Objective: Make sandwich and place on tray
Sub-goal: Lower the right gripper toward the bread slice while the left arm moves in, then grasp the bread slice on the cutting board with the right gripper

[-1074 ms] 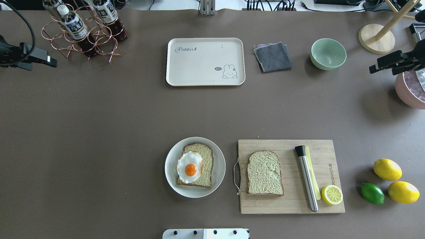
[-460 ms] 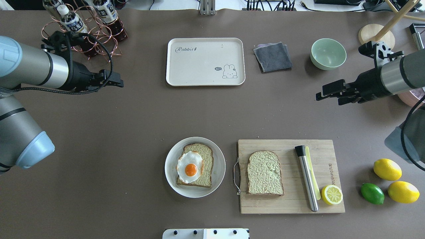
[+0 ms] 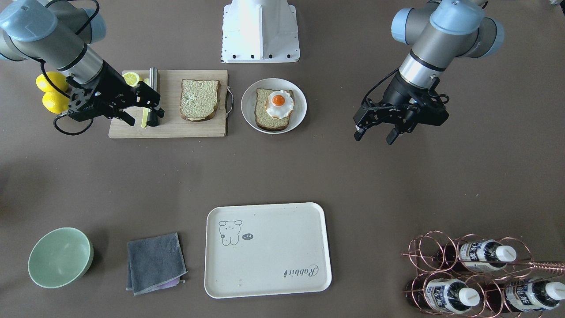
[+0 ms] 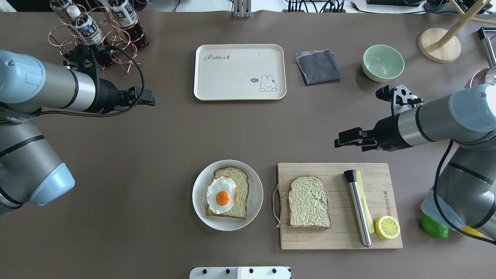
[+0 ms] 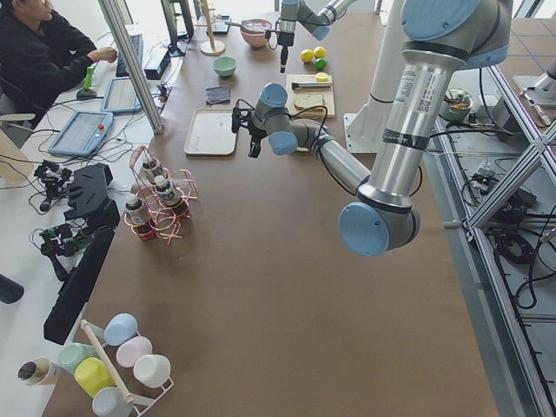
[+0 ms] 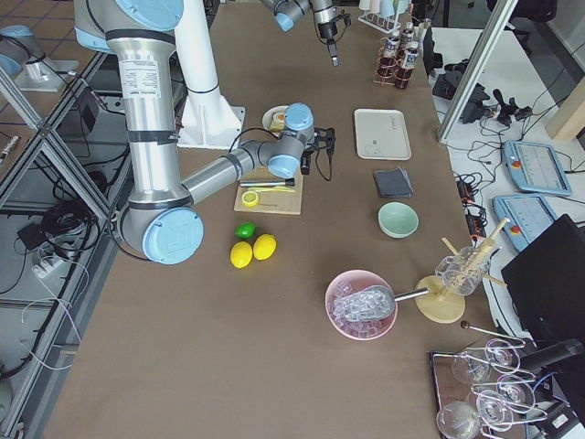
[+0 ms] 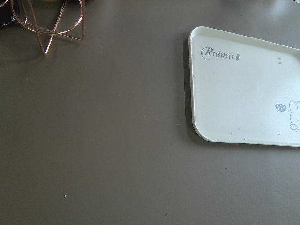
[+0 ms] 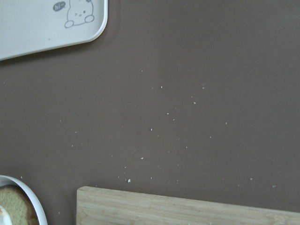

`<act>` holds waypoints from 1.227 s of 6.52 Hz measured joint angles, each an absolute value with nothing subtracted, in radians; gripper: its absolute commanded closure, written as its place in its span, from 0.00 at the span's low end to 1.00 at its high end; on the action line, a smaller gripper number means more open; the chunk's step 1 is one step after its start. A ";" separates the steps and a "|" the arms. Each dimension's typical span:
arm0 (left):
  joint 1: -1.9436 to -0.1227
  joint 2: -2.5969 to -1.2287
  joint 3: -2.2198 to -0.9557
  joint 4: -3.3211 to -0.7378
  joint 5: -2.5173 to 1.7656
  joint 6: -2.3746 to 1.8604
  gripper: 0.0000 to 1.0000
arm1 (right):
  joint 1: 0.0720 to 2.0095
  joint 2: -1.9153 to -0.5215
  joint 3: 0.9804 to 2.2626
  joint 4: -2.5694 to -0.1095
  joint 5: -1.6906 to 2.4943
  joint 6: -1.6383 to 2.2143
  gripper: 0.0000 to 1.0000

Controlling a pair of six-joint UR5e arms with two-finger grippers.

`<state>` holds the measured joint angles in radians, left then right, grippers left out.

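One bread slice (image 4: 236, 182) lies on a round white plate (image 4: 255, 193) with a fried egg (image 4: 221, 195) on top. The second bread slice (image 4: 309, 201) lies bare on the wooden cutting board (image 4: 341, 232). The cream tray (image 4: 239, 72) stands empty at the far middle and also shows in the left wrist view (image 7: 243, 103). My left gripper (image 4: 149, 102) hangs open and empty over bare table, left of the tray (image 3: 269, 265). My right gripper (image 4: 341, 140) hangs open and empty just beyond the board's far edge. In the front-facing view both grippers, left (image 3: 374, 136) and right (image 3: 143, 115), show their fingers apart.
A metal cylinder (image 4: 358, 209), a yellow stick and a lemon half (image 4: 387, 227) lie on the board's right part. A lime (image 4: 434, 228) lies under my right arm. A grey cloth (image 4: 318, 66), green bowl (image 4: 383, 62) and copper bottle rack (image 4: 97, 35) stand along the far side.
Both arms have swung in from the table's sides. My right gripper has come down to the cutting board's far edge. My left gripper has moved a little toward the tray.
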<state>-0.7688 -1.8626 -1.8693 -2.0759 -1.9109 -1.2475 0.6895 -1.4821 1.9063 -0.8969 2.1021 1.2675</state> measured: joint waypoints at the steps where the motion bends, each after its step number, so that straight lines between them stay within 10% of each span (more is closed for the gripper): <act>1: -0.768 -1.864 -1.869 -2.076 -1.908 -1.248 0.02 | 0.634 -1.485 1.915 -0.897 2.075 1.275 0.00; 8: -0.762 -1.864 -1.858 -2.075 -1.906 -1.247 0.02 | 0.473 -1.529 1.927 -0.899 1.963 1.278 0.15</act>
